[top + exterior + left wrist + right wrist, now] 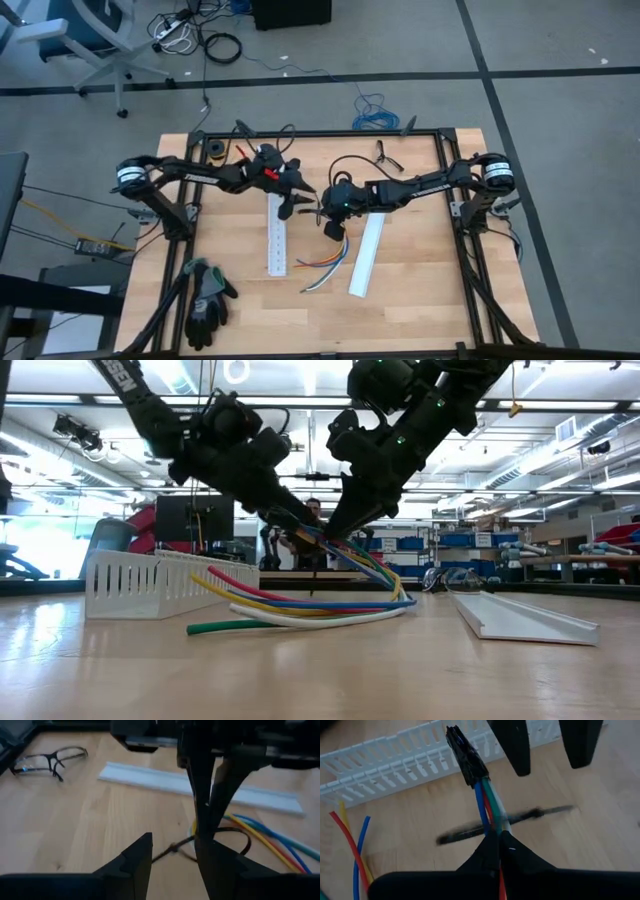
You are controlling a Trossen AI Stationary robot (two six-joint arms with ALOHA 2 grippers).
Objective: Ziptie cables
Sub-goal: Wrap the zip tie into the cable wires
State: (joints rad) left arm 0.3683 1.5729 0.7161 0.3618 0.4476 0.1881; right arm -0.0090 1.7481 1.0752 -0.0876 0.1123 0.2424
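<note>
Cables (487,805): one bundle, held still mid-table between two white strips (277,235), taped end up. Right gripper (498,836) is clamping it shut. Left gripper (172,857) is hovering half-open, holding nothing, just beside.

Workshop around our desk
We see grey floor (560,110) with dark seams, an office chair (95,40) far left, ceiling strip lights (560,405), blue-binned shelves (480,545).

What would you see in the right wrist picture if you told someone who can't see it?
The right tool is shut on the cables, a bundle of coloured wires whose far end is wrapped in black tape. A thin dark zip tie crosses behind the bundle above the wooden table, with a white slotted strip beyond and the left tool above, open.
</note>
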